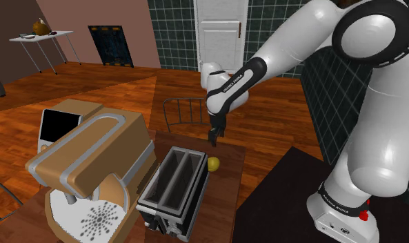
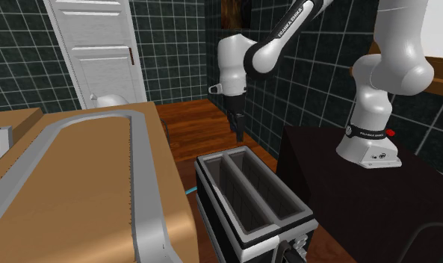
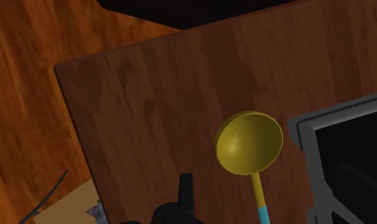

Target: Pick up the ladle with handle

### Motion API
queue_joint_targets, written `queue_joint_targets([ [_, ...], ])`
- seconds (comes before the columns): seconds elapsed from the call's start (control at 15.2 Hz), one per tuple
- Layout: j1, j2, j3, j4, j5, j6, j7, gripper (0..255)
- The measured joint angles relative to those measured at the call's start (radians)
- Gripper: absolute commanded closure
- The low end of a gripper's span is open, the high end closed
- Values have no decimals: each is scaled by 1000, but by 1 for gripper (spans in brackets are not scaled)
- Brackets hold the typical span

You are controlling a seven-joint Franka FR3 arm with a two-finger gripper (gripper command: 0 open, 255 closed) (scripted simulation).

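Black and open, holding nothing, the gripper point(image 1: 214, 141) hung above the wooden table point(image 3: 149, 95), its fingers point(image 3: 185, 189) standing wide apart. Just beside them, untouched, lay the ladle point(image 3: 249, 143), its yellow bowl facing up. Its thin handle turned from yellow to cyan and ran back alongside the toaster point(image 3: 346, 159). In the shoulder view the bowl sat near the table's far edge, just off the toaster's far end. A tan and white appliance point(image 1: 92, 166) stood beside the toaster, toward the near edge.

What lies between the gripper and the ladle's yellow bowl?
Nothing but bare wooden tabletop, seen in the wrist view, separates the gripper from the ladle.
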Motion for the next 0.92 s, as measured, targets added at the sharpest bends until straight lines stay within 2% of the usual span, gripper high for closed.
queue_joint_targets([
  [0.66, 24, 375, 72, 269, 33, 76, -100, 0],
  [0.92, 25, 451, 82, 315, 34, 102, -118, 0],
])
